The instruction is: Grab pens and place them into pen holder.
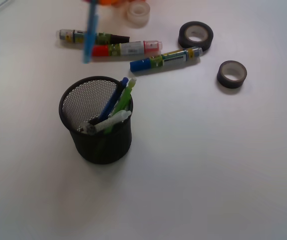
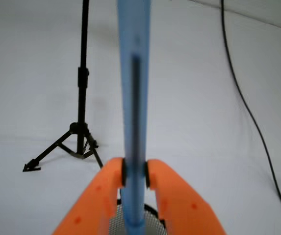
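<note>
My orange gripper (image 2: 135,174) is shut on the translucent light blue pen (image 2: 133,98), which stands upright between the jaws. In the front view that pen (image 1: 89,35) hangs from the top edge, above and behind the pen holder (image 1: 103,147), over the markers. Only a scrap of the gripper (image 1: 99,1) shows there. The black mesh pen holder (image 2: 155,223) appears just below the pen's lower end in the wrist view. Inside the holder lean a dark blue pen (image 1: 114,100), a lime green pen (image 1: 126,96), a white pen (image 1: 114,121) and a silver-grey pen (image 1: 89,128).
Three thick markers lie behind the holder: black-capped (image 1: 93,37), red-capped (image 1: 125,48), blue-capped (image 1: 166,59). Two dark tape rolls (image 1: 195,34) (image 1: 231,73) and a clear roll (image 1: 138,12) sit at the back right. A black tripod (image 2: 81,122) and cable (image 2: 248,112) show in the wrist view.
</note>
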You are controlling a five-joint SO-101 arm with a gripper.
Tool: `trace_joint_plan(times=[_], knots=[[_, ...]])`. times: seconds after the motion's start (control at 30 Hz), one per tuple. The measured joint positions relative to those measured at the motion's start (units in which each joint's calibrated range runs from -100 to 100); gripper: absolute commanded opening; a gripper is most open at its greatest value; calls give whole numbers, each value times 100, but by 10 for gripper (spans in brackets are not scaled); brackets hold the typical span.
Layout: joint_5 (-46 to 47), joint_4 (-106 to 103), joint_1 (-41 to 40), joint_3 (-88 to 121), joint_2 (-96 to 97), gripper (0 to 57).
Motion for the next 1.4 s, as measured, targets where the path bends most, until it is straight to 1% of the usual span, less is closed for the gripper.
trace_joint_plan(times=[0.03, 0.17, 0.4, 0.43, 0.5, 0.57, 0.67, 0.77, 0.93, 1.0, 1.03, 1.1, 1.17, 1.2, 1.27, 1.4], knots=[[-78, -415, -7, 323, 183, 6], [-176, -1149, 111, 539, 732, 6], [-200, -1564, 59, 305, 1559, 11], [-200, -1572, 37, 234, 1629, 29], [-239, -1572, -81, 117, 1760, 100], [-249, -1572, -89, 72, 1838, 157], [-249, -1590, -15, 63, 1873, 196], [-249, -1590, -104, 63, 1873, 207], [-176, -1590, -37, -135, 1873, 205], [161, -1253, -37, -593, 1751, 201], [234, -1123, -81, -683, 1690, 186], [498, -639, -141, -988, 1402, 122], [1001, 311, -215, -1276, 871, 29], [1280, 803, -266, -1339, 601, 0], [1817, 1737, -377, -1348, 148, 13], [2799, 3352, -355, -1033, -828, 17]])
